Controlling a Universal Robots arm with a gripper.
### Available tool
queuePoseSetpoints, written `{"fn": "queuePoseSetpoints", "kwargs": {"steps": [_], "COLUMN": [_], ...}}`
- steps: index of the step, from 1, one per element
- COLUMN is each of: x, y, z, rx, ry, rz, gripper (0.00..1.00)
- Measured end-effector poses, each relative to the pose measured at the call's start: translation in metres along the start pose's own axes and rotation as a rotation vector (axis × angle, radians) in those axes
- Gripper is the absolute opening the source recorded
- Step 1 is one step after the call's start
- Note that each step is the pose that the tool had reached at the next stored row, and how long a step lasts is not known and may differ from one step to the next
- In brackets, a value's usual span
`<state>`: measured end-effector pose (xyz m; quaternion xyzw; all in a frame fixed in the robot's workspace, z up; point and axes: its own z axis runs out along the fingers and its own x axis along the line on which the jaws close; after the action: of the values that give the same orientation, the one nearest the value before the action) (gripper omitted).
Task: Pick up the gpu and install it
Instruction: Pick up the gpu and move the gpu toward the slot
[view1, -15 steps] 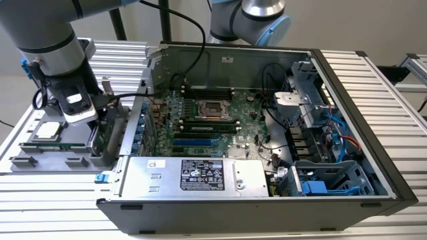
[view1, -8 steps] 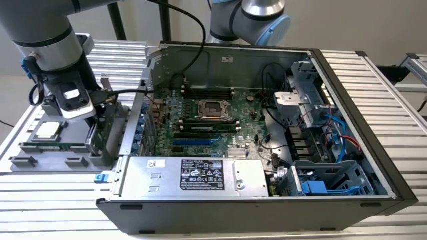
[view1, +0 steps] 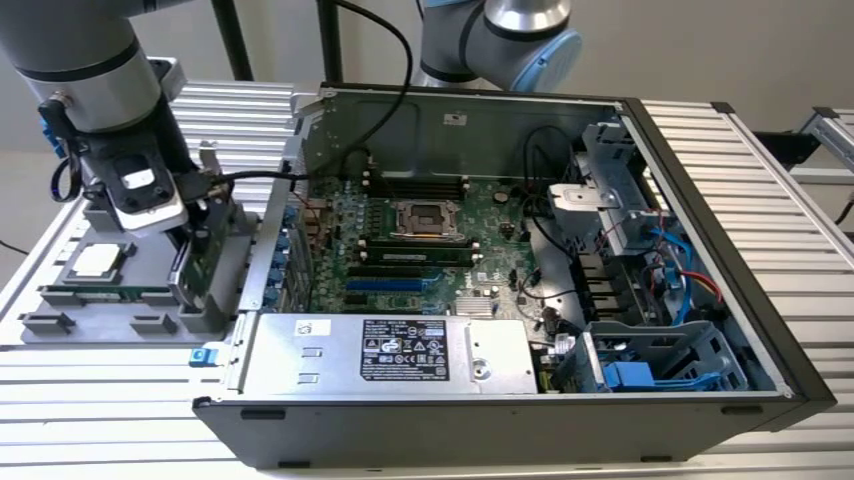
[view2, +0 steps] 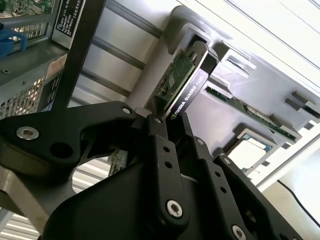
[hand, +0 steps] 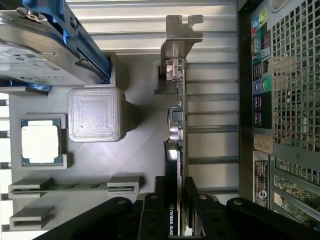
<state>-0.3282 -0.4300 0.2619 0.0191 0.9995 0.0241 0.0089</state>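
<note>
1 gpu (hand: 177, 125), 1 gripper (hand: 174, 187) clasping it

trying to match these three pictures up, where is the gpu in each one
Exterior view: the gpu stands on edge in the grey tray at the exterior view's left, under the gripper.
Second wrist view: the gpu edge-on, reaching from the gripper into a tray slot.
First wrist view: the gpu edge-on, at the tray's edge nearest the computer case.
Shared landmark: the processor chip lying in the tray.
</note>
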Motion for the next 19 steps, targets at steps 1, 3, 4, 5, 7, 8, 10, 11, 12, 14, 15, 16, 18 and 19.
{"fn": "queuePoseSetpoints", "kwargs": {"steps": [1,3,4,5,7,8,10,11,12,14,15,16,18,19], "x": [0.0,-0.0001,-0.0001,-0.0001,-0.0001,-0.0001,-0.0001,-0.0001,-0.0001,-0.0001,-0.0001,-0.0001,-0.0001,-0.0001], "y": [0.0,0.0001,0.0002,0.0002,0.0002,0.0002,0.0003,0.0003,0.0003,0.0003,0.0003,0.0003,0.0003,0.0003], "z": [-0.0009,-0.0026,-0.0035,-0.0041,-0.0048,-0.0051,-0.0059,-0.0061,-0.0064,-0.0067,-0.0068,-0.0069,-0.007,-0.0071], "rx": [0.0,-0.0001,0.0,0.0,-0.0002,-0.0002,0.0,-0.0001,-0.0001,-0.0002,-0.0002,-0.0001,-0.0001,-0.0001], "ry": [0.0,0.0,0.0,0.0,-0.0002,-0.0002,0.0,0.0,-0.0001,-0.0002,-0.0002,-0.0001,-0.0001,-0.0001], "rz": [0.0,0.0,0.0,0.0,0.0,0.0,0.0,0.0,0.0,0.0,0.0,0.0,0.0,0.0], "gripper": [0.0,0.0,0.0,0.0,0.0,0.0,0.0,0.0,0.0,0.0,0.0,0.0,0.0,0.0]}}
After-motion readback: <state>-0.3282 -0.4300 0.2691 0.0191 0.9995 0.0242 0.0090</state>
